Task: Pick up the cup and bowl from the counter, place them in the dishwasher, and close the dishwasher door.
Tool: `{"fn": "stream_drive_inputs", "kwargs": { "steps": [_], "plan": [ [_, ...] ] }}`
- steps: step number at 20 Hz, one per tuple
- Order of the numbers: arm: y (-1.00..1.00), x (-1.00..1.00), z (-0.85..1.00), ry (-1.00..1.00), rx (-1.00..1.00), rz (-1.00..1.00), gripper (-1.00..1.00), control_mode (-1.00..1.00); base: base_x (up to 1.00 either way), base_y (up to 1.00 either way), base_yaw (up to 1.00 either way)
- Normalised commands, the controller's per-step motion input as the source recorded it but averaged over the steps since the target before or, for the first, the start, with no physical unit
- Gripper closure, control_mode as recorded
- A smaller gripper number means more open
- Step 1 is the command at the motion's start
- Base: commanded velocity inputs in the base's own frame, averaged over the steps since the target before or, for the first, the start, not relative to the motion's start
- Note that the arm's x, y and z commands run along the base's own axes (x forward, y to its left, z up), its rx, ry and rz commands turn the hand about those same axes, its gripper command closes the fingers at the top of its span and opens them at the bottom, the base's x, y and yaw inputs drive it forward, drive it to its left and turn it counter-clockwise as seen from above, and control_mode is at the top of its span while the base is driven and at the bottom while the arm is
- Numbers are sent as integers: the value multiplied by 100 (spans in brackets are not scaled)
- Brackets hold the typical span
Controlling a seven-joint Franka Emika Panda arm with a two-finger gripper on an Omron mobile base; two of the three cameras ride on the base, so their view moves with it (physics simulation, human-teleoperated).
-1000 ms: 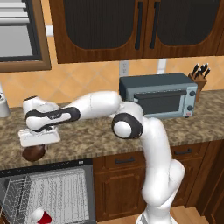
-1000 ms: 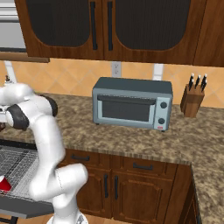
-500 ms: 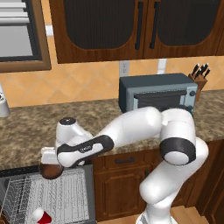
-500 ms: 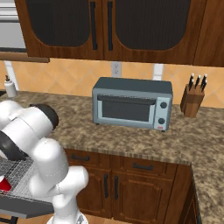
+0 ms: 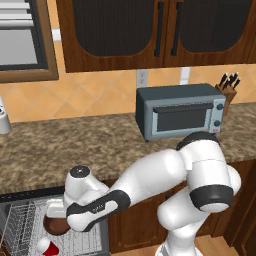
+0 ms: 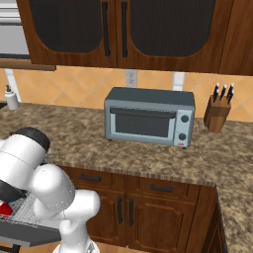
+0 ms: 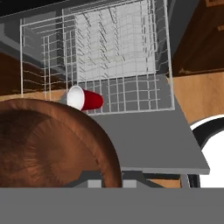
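Arm bent low over the open dishwasher (image 5: 30, 220), gripper (image 5: 56, 216) clenched on the dark brown bowl (image 5: 55, 225), which hangs just above the white wire rack (image 5: 20, 225) at lower left of left base view. In hand view the bowl (image 7: 52, 144) sits close up at lower left, rim toward camera, w/ the rack (image 7: 109, 57) beyond it. Red cup (image 7: 85, 99) lies on its side in the rack's near corner, white rim pointing left in that view; in left base view the cup (image 5: 47, 247) lies just below the bowl, near the frame's bottom edge. Grey dishwasher door (image 7: 144, 140) is down, flat, in front of the rack. In right base view a bit of the cup (image 6: 5, 209) peeks red at left edge by the rack. On the granite surface (image 5: 100, 145): grey toaster oven (image 5: 182, 115) at right, knife block (image 5: 229, 90) far right, white-grey canister (image 5: 3, 120) at far left. Dark wood cabinets (image 5: 150, 30) above.
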Motion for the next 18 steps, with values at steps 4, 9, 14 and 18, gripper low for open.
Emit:
{"fn": "stream_drive_inputs", "kwargs": {
  "steps": [4, 9, 14, 18],
  "plan": [
    [3, 42, -42, 0, 0, 0, 100, -100, 0, 0, 0],
    [21, 26, -83, 0, -4, 0, 100, -100, 0, 0, 0],
    [45, 24, -33, 5, -17, 2, 100, -100, 0, 0, 0],
    [70, -33, 0, 0, -23, 0, 100, -100, 0, 0, 0]
  ]
}}
